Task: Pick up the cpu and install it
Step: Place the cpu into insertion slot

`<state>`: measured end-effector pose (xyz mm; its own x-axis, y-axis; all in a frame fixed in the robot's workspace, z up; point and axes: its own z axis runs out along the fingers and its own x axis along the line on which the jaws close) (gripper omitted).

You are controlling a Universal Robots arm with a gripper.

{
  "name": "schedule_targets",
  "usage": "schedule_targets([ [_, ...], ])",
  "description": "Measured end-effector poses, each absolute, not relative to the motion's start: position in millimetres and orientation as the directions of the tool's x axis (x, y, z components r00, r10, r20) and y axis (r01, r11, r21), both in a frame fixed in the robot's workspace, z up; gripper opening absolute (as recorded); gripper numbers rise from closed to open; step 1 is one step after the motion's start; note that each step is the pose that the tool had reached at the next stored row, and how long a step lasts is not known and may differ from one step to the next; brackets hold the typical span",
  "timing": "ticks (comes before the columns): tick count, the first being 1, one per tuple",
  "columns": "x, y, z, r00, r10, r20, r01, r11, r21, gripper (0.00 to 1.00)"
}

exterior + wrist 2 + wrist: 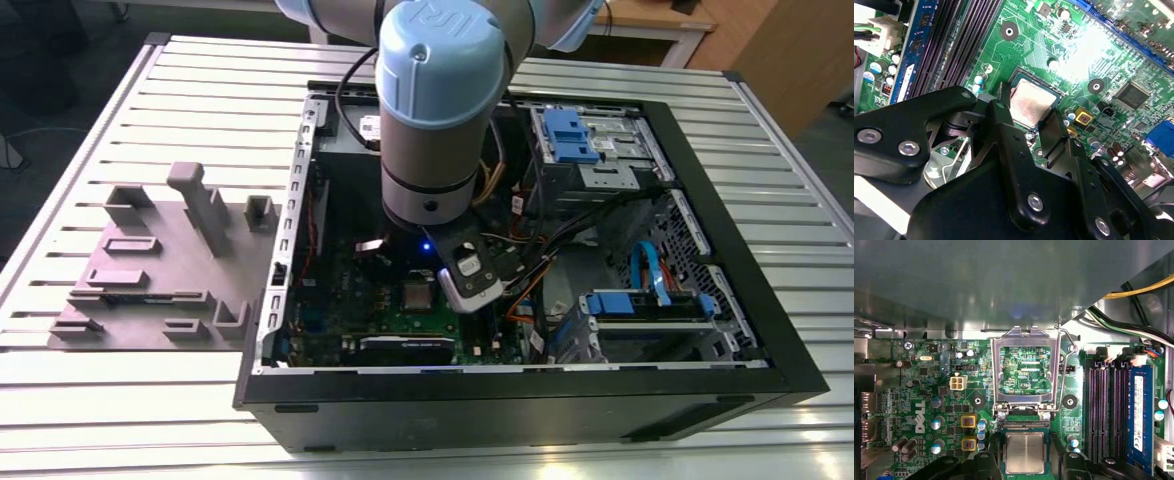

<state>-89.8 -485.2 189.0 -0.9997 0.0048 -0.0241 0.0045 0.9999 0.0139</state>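
Second wrist view: the gripper is seen spread apart, straddling the cpu, which is seated in the socket; its near edge is hidden by the gripper.

The end effector hangs just over the cpu seated flat on the green motherboard.

Probably a lab: slatted metal bench, opened computer case.
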Motion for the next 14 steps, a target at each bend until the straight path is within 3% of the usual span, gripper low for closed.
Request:
schedule_targets([
  [14, -89.8, -483.5, 187.4, -1.0, 0.005, -0.024, 0.004, 1.0, 0.014, 0.47],
])
